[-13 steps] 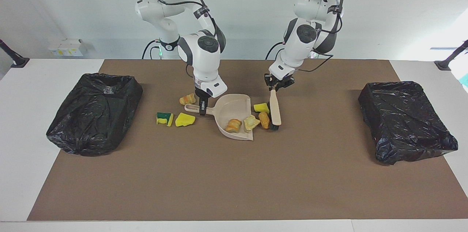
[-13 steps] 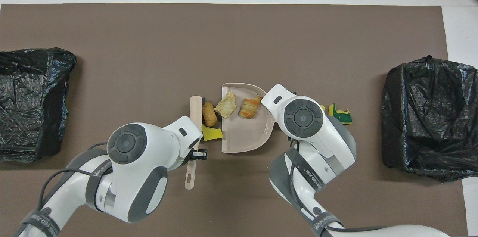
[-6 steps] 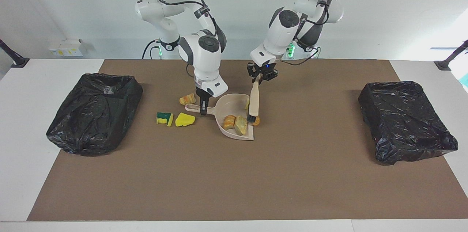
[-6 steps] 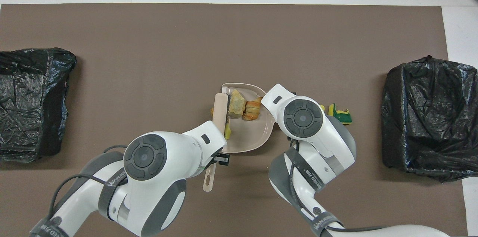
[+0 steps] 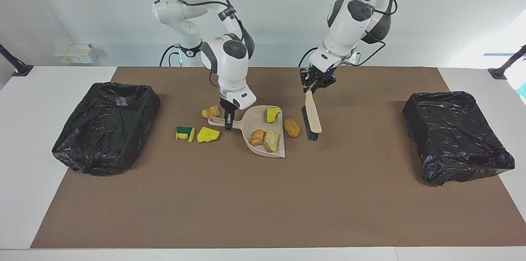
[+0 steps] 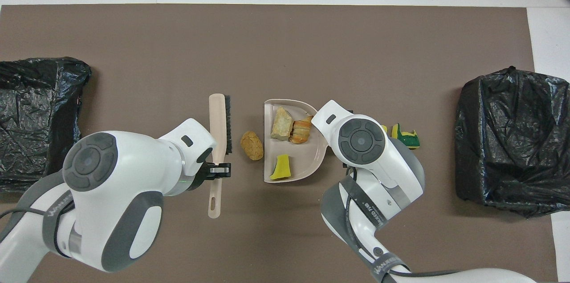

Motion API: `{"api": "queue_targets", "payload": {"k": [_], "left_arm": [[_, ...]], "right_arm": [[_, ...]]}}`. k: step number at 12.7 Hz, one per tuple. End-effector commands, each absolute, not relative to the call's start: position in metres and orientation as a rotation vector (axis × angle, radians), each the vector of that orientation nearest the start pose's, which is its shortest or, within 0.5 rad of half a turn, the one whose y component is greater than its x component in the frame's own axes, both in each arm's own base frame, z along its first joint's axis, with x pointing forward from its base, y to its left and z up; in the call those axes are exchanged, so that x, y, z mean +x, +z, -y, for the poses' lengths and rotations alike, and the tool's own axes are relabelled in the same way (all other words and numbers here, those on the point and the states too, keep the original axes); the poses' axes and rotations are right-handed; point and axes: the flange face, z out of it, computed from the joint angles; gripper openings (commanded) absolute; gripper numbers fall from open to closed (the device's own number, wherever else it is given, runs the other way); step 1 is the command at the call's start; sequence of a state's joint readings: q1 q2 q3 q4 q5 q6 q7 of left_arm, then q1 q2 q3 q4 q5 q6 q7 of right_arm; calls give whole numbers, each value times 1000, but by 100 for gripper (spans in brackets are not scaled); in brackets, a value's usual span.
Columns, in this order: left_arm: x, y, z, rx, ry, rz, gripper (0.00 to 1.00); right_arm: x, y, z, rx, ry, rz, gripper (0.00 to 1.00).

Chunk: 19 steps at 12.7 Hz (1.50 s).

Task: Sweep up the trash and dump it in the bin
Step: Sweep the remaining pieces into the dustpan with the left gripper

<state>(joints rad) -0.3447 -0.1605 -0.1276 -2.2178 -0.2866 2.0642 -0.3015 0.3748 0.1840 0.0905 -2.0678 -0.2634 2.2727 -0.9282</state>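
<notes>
Orange-tan piece lies on the mat just outside the dustpan mouth, between pan and brush. Three scraps sit in the pan: yellow chunk and two bread-like bits. Left gripper, clamped on the brush handle, holds the bristles just beside that stray piece; brush long axis runs parallel to the pan mouth, so sweep toward the pan. Right gripper grips the pan handle. Three scraps lie near the handle, unswept.

Open mat between brush and dustpan, one bread piece lying in that gap
</notes>
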Motion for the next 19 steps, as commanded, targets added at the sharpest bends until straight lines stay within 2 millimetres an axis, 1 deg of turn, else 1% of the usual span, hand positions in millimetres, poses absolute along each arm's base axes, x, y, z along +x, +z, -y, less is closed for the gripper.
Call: {"api": "queue_targets", "payload": {"k": [1, 2, 3, 5, 6, 7, 8, 11, 13, 14, 16, 17, 18, 19], "left_arm": [[421, 404, 222, -3311, 276, -94, 0], [413, 388, 221, -3297, 304, -94, 0], [410, 383, 226, -3299, 281, -110, 0], [396, 380, 257, -3295, 258, -220, 0], [390, 372, 272, -3289, 253, -270, 0], [382, 364, 293, -3288, 230, -321, 0], [379, 367, 305, -3301, 172, -354, 0], [357, 373, 337, -3288, 162, -504, 0], [356, 380, 345, -3290, 149, -541, 0], [360, 387, 346, -3299, 133, -537, 0], [367, 395, 343, -3308, 147, -481, 0], [371, 400, 339, -3311, 159, -455, 0], [385, 411, 327, -3323, 148, -406, 0], [395, 429, 318, -3335, 140, -376, 0]], "right_arm": [[522, 336, -257, -2388, 30, 2333, 0], [522, 336, -258, -2388, 27, 2333, 0], [522, 336, -257, -2388, 30, 2333, 0], [521, 335, -257, -2387, 32, 2333, 0], [522, 336, -257, -2388, 30, 2333, 0], [521, 335, -257, -2387, 32, 2333, 0], [522, 336, -257, -2388, 30, 2333, 0], [522, 335, -256, -2389, 35, 2331, 0], [522, 336, -255, -2393, 38, 2326, 0], [522, 336, -253, -2395, 43, 2324, 0], [523, 335, -251, -2400, 49, 2318, 0], [524, 336, -251, -2401, 49, 2317, 0], [524, 335, -250, -2402, 52, 2315, 0], [524, 337, -249, -2406, 47, 2312, 0]]}}
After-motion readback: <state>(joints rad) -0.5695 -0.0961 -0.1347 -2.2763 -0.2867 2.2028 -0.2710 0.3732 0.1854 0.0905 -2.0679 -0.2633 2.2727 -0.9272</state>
